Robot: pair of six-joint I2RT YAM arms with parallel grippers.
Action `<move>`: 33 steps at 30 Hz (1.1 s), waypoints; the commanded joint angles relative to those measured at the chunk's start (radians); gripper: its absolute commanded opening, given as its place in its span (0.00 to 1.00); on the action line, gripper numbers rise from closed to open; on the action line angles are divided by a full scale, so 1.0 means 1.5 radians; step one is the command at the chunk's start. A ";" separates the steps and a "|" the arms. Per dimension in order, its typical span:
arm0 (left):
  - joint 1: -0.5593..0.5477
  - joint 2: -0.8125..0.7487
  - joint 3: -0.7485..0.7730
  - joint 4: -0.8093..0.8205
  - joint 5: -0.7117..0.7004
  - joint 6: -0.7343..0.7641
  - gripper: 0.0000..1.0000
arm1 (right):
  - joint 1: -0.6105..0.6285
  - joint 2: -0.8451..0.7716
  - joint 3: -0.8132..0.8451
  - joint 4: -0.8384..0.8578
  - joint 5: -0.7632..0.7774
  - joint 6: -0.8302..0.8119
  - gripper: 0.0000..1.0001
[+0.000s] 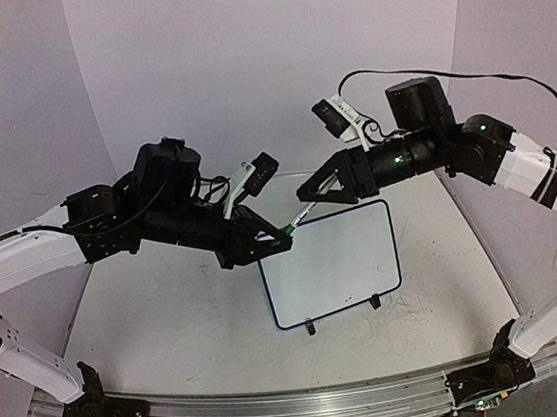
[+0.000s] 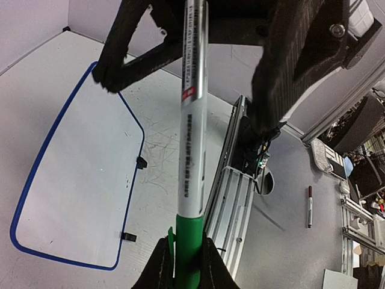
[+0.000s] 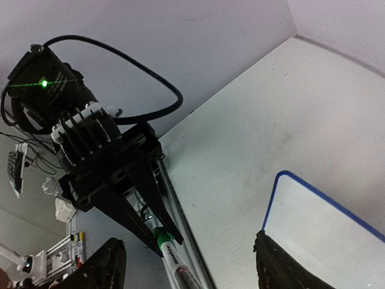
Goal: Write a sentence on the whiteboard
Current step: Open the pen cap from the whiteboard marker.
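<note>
Left end effector (image 1: 284, 235) tight on marker (image 2: 192, 120) above whiteboard (image 1: 350, 261); right end effector (image 1: 303, 199) spread.

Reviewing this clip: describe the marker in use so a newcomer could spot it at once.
Start at the whiteboard lying in the middle of the table and look over its far left corner. There the marker hangs in the air, green end pinched in the left gripper, white barrel passing through the open right gripper. The other pen in view lies loose beyond the table's edge.
</note>
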 commanded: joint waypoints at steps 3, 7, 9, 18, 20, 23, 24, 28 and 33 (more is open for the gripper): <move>0.001 0.005 0.030 -0.007 0.057 0.007 0.00 | -0.002 0.056 0.020 -0.015 -0.197 -0.031 0.54; 0.001 0.005 0.023 -0.008 0.064 0.008 0.00 | -0.002 0.073 0.006 -0.012 -0.260 -0.047 0.44; 0.001 0.006 0.020 -0.009 0.075 0.009 0.00 | -0.002 0.081 0.000 -0.012 -0.293 -0.055 0.41; 0.001 -0.006 0.007 -0.021 0.087 0.021 0.00 | -0.002 0.089 -0.028 -0.033 -0.347 -0.097 0.40; 0.001 -0.009 0.006 -0.027 0.088 0.024 0.00 | -0.002 0.090 -0.030 -0.050 -0.320 -0.112 0.47; 0.001 -0.012 0.006 -0.034 0.093 0.026 0.00 | -0.002 0.090 -0.030 -0.064 -0.270 -0.126 0.49; 0.001 -0.013 0.006 -0.037 0.094 0.027 0.00 | -0.003 0.088 -0.031 -0.064 -0.262 -0.129 0.50; 0.002 -0.023 -0.002 -0.045 0.092 0.028 0.00 | -0.011 0.079 -0.038 -0.059 -0.266 -0.131 0.53; 0.001 -0.034 -0.014 -0.051 0.087 0.026 0.00 | -0.022 0.072 -0.042 -0.058 -0.265 -0.130 0.56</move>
